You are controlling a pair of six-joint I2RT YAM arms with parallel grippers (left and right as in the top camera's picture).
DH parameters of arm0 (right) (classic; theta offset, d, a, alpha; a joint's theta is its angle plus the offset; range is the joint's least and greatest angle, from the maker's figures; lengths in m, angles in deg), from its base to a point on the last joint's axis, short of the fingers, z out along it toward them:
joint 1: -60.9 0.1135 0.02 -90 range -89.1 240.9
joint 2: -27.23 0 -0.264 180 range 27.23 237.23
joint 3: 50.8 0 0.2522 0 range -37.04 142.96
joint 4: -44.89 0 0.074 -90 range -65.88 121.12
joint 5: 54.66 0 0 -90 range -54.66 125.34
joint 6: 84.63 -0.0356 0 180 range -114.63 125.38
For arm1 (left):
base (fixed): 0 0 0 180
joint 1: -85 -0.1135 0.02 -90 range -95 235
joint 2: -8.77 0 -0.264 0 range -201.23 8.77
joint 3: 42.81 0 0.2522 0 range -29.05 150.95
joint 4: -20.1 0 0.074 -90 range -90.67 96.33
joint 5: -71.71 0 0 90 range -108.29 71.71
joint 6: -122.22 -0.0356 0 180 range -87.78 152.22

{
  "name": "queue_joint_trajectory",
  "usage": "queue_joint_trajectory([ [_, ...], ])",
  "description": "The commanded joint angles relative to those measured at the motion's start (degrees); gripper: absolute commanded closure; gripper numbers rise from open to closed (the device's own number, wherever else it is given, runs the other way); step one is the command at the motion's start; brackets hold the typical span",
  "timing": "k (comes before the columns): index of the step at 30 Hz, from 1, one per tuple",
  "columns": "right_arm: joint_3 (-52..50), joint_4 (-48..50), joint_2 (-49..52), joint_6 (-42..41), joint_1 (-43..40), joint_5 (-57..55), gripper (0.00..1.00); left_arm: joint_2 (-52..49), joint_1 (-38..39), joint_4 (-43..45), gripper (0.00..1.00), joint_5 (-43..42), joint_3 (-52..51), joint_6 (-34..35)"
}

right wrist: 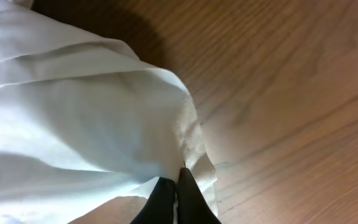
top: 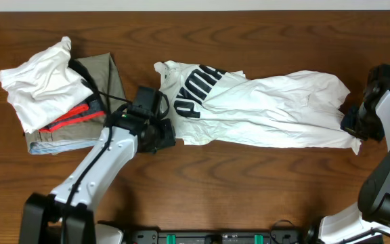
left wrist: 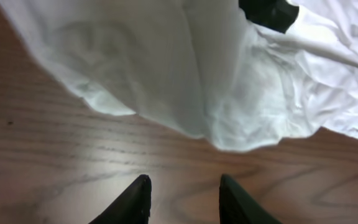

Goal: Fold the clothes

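The clothes (top: 269,108) are a white wrinkly garment with black lettering (top: 195,91), lying stretched left to right across the middle of the table. My left gripper (top: 160,132) sits at its lower left edge. In the left wrist view it (left wrist: 184,180) is open over bare wood, a little short of the white hem (left wrist: 229,140), with nothing between its fingers. My right gripper (top: 354,130) is at the garment's right end. In the right wrist view it (right wrist: 178,177) is shut on a corner of the white cloth (right wrist: 73,112).
A pile lies at the left: a crumpled white cloth (top: 39,85) on top, a khaki-olive garment (top: 107,78) and a red-and-black one (top: 73,116) beneath. Bare wooden table (top: 249,183) runs along the front, up to the arm bases.
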Motion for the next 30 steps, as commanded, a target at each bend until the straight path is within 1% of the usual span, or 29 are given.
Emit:
queue_joint_trajectory([
  [1,0.7,0.4,0.0,0.3,0.2,2.2,0.99,-2.8,0.2,2.4,0.59,-1.7,-0.7,0.8],
  [3,0.7,0.7,0.0,0.6,0.2,2.8,0.99,-4.3,0.2,4.7,0.57,-1.7,-0.7,0.8],
  [8,0.7,0.5,0.0,0.7,0.2,2.8,0.99,-8.3,0.2,12.8,0.57,-1.6,-0.7,0.8],
  [10,0.7,0.5,0.0,1.0,0.2,3.3,0.99,-10.4,0.2,17.9,0.58,-0.4,-0.7,0.7],
  [15,0.7,0.2,0.0,1.9,0.2,4.5,0.99,-16.7,0.2,35.4,0.58,10.0,-0.7,-0.1],
  [18,0.7,-0.2,0.0,2.0,0.2,4.5,0.99,-19.6,-0.2,45.1,0.58,10.9,-0.7,-0.2],
  [20,0.7,-0.2,0.0,2.0,0.2,4.5,0.99,-20.0,-0.9,50.0,0.59,10.8,-0.7,-0.1],
  [23,0.7,-0.2,0.0,2.1,0.2,4.5,0.99,-19.3,-1.6,53.9,0.58,10.9,-0.2,-0.3],
  [24,0.7,-0.1,0.0,2.1,0.2,4.5,0.99,-19.3,-2.0,54.8,0.59,10.9,0.1,-1.4],
  [27,0.7,0.2,0.0,2.1,0.2,4.5,0.99,-19.3,-3.2,55.4,0.58,10.8,0.4,-2.7],
  [29,0.7,0.2,0.0,2.1,0.2,4.5,0.99,-19.2,-3.8,54.3,0.58,9.1,0.4,-2.7],
  [30,0.7,0.2,0.0,2.1,0.2,4.5,0.99,-18.8,-4.0,53.1,0.58,5.5,0.4,-2.7],
])
